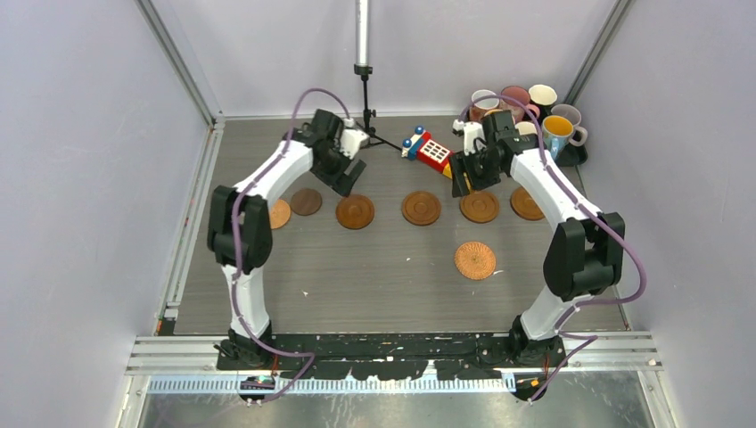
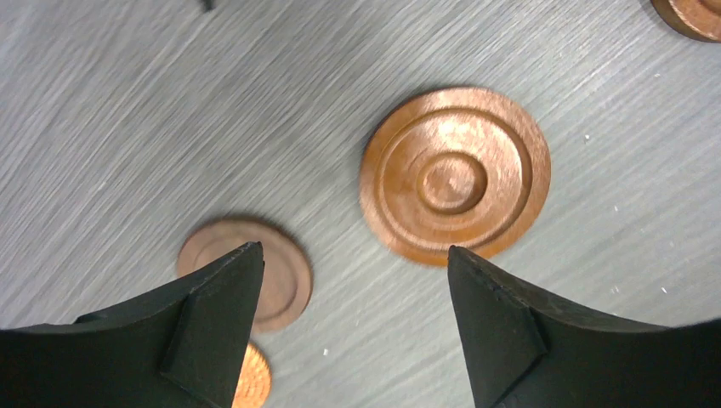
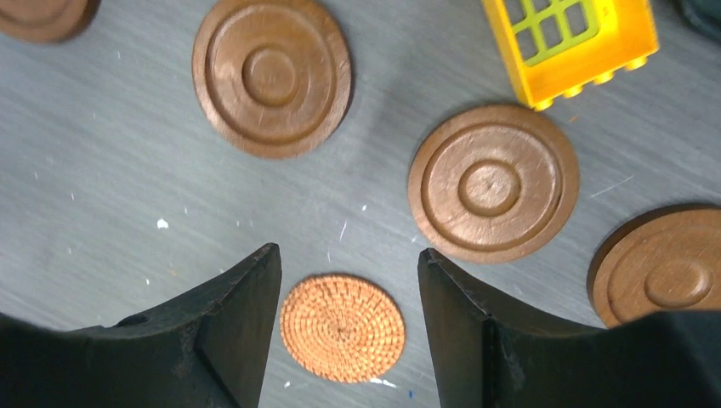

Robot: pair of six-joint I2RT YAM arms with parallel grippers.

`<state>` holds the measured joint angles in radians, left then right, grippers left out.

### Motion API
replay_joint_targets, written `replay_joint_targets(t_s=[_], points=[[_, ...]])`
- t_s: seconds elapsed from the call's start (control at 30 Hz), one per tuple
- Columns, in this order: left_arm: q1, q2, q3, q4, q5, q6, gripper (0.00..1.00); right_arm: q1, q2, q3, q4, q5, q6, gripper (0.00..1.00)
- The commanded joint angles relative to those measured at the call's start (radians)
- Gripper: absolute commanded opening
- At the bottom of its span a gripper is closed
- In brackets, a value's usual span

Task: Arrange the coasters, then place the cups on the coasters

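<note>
Six coasters lie in a row across the table: a woven orange one (image 1: 279, 214), a darker one (image 1: 306, 201), then brown ringed ones (image 1: 355, 211), (image 1: 421, 208), (image 1: 480, 207), (image 1: 526, 203). A second woven coaster (image 1: 474, 260) lies alone nearer the front. The cups (image 1: 526, 107) cluster at the back right. My left gripper (image 2: 353, 248) hangs open and empty above the table, between the darker coaster (image 2: 285, 272) and a ringed coaster (image 2: 455, 174). My right gripper (image 3: 347, 250) is open too, high over the table, with the lone woven coaster (image 3: 343, 327) showing between its fingers.
A red-yellow toy block (image 1: 428, 150) lies behind the row, its yellow part (image 3: 570, 38) showing in the right wrist view. The cups stand on a black tray (image 1: 579, 153). A black stand's pole (image 1: 363, 80) rises at the back centre. Grey walls close in both sides.
</note>
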<state>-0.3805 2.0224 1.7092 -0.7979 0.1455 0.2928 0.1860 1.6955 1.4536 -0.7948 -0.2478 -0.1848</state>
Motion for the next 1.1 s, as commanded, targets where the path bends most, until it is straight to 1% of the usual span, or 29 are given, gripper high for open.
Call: replay_joint_targets(t_s=[0.0,0.17,0.3,0.5,0.73,0.9,0.93,1.07], points=[[0.081,-0.178,-0.077,0.009,0.080,-0.036,0.83,-0.003,-0.096,-0.077,-0.117,-0.048,-0.149,0.65],[0.141,-0.335,-0.266,0.119,0.156,-0.068,0.93,0.000,-0.117,-0.214,-0.152,-0.022,-0.208,0.64],[0.157,-0.407,-0.359,0.147,0.172,-0.082,0.95,0.018,-0.142,-0.307,-0.128,0.025,-0.230,0.61],[0.157,-0.437,-0.389,0.134,0.174,-0.082,0.95,0.061,-0.152,-0.401,-0.067,0.102,-0.246,0.58],[0.157,-0.460,-0.400,0.130,0.172,-0.081,0.96,0.099,-0.115,-0.467,-0.005,0.191,-0.263,0.55],[0.156,-0.465,-0.399,0.129,0.176,-0.077,0.97,0.099,-0.101,-0.506,-0.002,0.244,-0.281,0.52],[0.157,-0.466,-0.400,0.128,0.176,-0.077,0.97,0.097,-0.105,-0.515,-0.001,0.278,-0.281,0.52],[0.157,-0.465,-0.401,0.130,0.181,-0.080,0.98,0.055,-0.115,-0.532,-0.017,0.299,-0.291,0.51]])
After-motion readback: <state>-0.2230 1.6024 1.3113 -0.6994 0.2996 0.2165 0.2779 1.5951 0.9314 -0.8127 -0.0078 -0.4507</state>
